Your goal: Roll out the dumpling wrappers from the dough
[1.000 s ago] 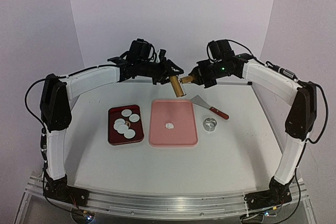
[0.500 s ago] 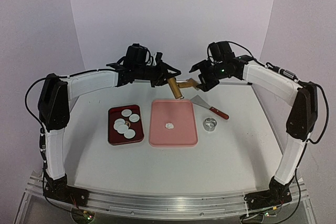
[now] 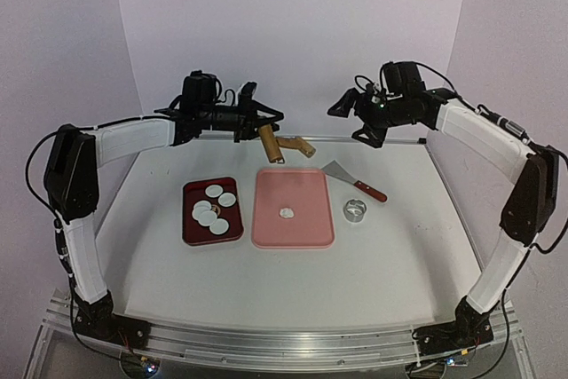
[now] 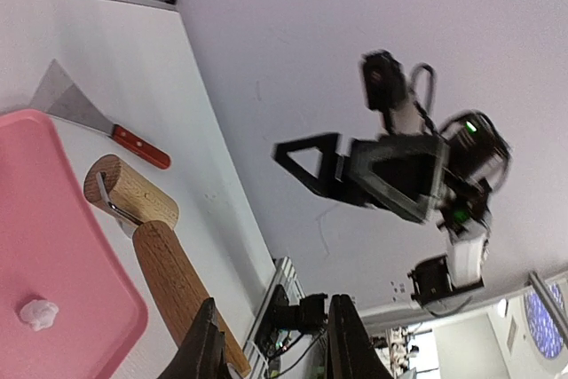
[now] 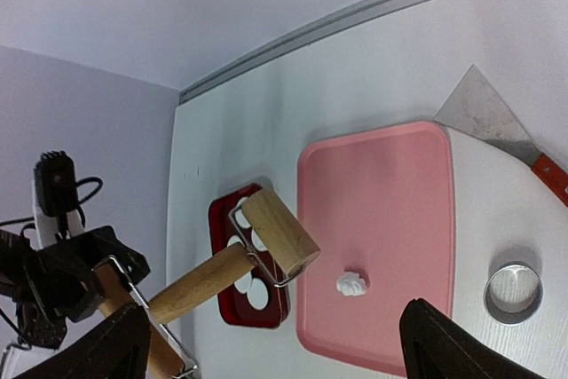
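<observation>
A small white lump of dough (image 3: 286,213) (image 4: 37,312) (image 5: 352,285) lies on the pink board (image 3: 306,188) (image 5: 390,210). Several round white dumpling wrappers (image 3: 214,190) (image 5: 257,292) sit in the dark red tray (image 3: 188,219). My left gripper (image 3: 259,123) (image 4: 275,343) hangs above the table's back edge, shut on the larger cylinder of a wooden roller (image 3: 269,144) (image 4: 173,277) (image 5: 277,233). The roller hangs in the air, behind the board. My right gripper (image 3: 351,122) (image 5: 280,352) is open and empty, up at the back right, apart from the roller.
A metal scraper with a red handle (image 3: 346,175) (image 4: 75,104) (image 5: 484,113) lies right of the board. A small metal ring cutter (image 3: 355,211) (image 5: 513,291) stands in front of it. The back wall is close behind both grippers.
My right gripper has opened, let go of the roller and drawn back to the right. My left gripper has kept hold of the larger cylinder and carried the roller to the left.
</observation>
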Controlling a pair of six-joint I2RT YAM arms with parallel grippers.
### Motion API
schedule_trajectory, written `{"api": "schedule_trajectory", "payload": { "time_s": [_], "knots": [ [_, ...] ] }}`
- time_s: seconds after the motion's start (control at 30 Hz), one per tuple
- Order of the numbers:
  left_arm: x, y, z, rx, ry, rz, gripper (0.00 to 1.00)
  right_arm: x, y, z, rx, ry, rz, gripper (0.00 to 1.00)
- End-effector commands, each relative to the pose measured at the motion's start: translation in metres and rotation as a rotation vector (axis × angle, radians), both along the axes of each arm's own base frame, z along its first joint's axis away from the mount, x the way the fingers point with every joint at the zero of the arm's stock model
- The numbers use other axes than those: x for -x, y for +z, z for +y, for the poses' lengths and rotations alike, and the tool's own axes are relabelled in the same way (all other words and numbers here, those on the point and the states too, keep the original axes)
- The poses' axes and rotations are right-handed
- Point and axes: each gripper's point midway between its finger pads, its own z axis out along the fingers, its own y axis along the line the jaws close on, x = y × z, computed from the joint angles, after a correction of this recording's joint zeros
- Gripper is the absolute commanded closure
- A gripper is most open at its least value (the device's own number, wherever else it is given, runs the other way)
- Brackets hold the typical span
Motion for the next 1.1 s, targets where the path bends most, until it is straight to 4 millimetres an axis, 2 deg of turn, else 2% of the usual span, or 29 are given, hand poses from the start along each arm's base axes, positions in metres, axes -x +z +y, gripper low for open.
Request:
{"api": "schedule_trajectory", "payload": {
  "time_s": [0.0, 0.13, 0.2, 0.27, 0.47, 0.6, 0.67, 0.77, 0.97, 1.07],
  "knots": [
    [0.068, 0.085, 0.012, 0.141, -0.248, -0.272, 1.0, 0.028, -0.022, 0.036, -0.114, 0.401, 0.042, 0.02],
    [0.089, 0.093, 0.019, 0.161, -0.316, -0.308, 1.0, 0.044, -0.013, 0.057, -0.291, 0.542, 0.082, 0.02],
    [0.095, 0.099, 0.022, 0.168, -0.326, -0.325, 1.0, 0.048, 0.005, 0.064, -0.39, 0.585, 0.051, 0.02],
    [0.099, 0.102, 0.024, 0.174, -0.33, -0.334, 1.0, 0.051, 0.015, 0.069, -0.467, 0.617, 0.055, 0.02],
    [0.105, 0.11, 0.026, 0.2, -0.332, -0.349, 1.0, 0.06, 0.041, 0.082, -0.599, 0.7, 0.073, 0.06],
    [0.103, 0.112, 0.026, 0.205, -0.321, -0.35, 1.0, 0.063, 0.059, 0.087, -0.68, 0.736, 0.056, 0.16],
    [0.099, 0.111, 0.025, 0.204, -0.304, -0.343, 1.0, 0.064, 0.074, 0.087, -0.733, 0.753, 0.031, 0.24],
    [0.085, 0.105, 0.023, 0.181, -0.228, -0.296, 1.0, 0.066, 0.085, 0.087, -0.779, 0.765, 0.02, 0.4],
    [0.05, 0.076, 0.02, 0.092, -0.067, -0.14, 1.0, 0.063, 0.086, 0.086, -0.78, 0.739, -0.009, 0.73],
    [0.038, 0.061, 0.021, 0.07, -0.002, -0.053, 1.0, 0.061, 0.081, 0.085, -0.775, 0.719, -0.017, 0.86]
  ]
}}
